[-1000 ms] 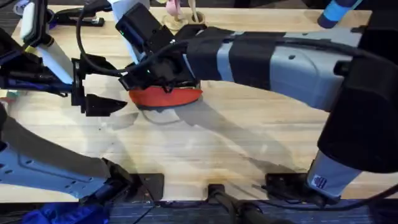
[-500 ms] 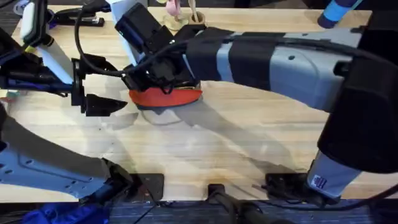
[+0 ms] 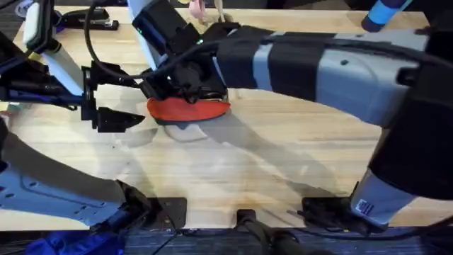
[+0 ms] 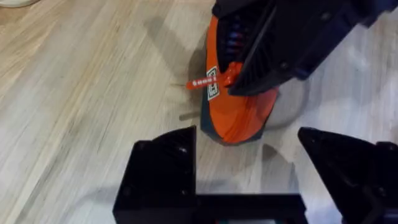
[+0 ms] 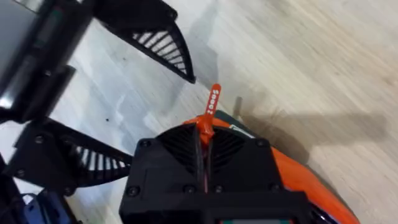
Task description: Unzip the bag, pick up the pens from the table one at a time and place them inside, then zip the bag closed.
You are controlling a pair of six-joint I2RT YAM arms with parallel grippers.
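Right gripper point(image 5: 204, 149) pinched tight on the little orange zip pull point(image 5: 211, 107) at the end of the bag point(image 3: 188, 110). Left gripper point(image 4: 261, 168) wide apart, holding nothing, just beside that same end of the bag. Bag standing upright on the table point(image 3: 269, 156), near the middle, orange on top and dark blue along the bottom.

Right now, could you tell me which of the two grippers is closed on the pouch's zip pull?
The right gripper, pinching the zip pull atop the pouch; the left gripper stands open beside it, apart.
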